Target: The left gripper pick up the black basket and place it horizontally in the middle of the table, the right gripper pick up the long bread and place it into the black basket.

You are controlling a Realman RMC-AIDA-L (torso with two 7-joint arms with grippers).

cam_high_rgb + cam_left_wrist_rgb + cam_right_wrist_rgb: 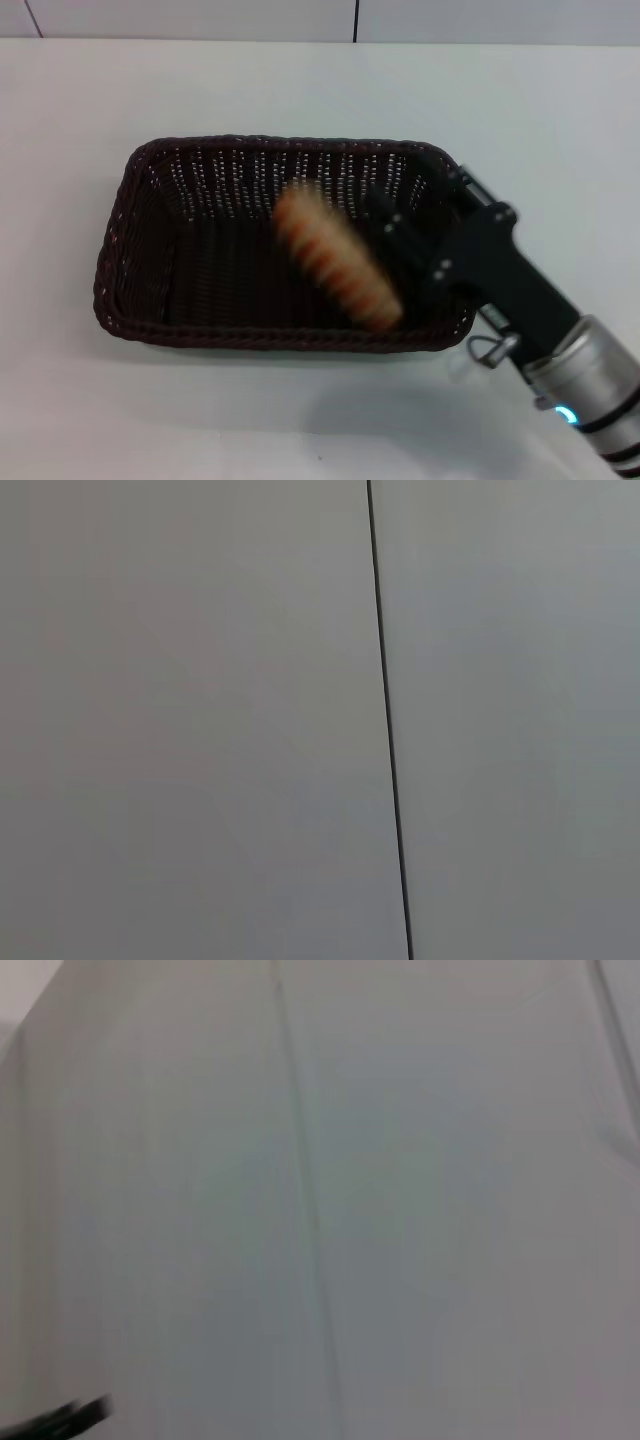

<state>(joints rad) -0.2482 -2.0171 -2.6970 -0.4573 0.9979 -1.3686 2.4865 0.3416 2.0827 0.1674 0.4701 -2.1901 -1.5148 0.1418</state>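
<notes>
The right gripper point(385, 235) reaches from the right over the black basket point(140, 300); the blurred long bread point(335, 260) is beside it. It is opening.

Bare lab-like bench: white table point(300, 90), grey panelled wall point(200, 18).

One black basket point(140, 250) rests on the one white table point(300, 90). One long bread point(335, 262) shows over the basket's inside, blurred, though it looks like a single loaf. One gripper, the right gripper point(395, 225), is in the head view; the wrist views show plain grey panels, and the right one also a dark fingertip.
</notes>
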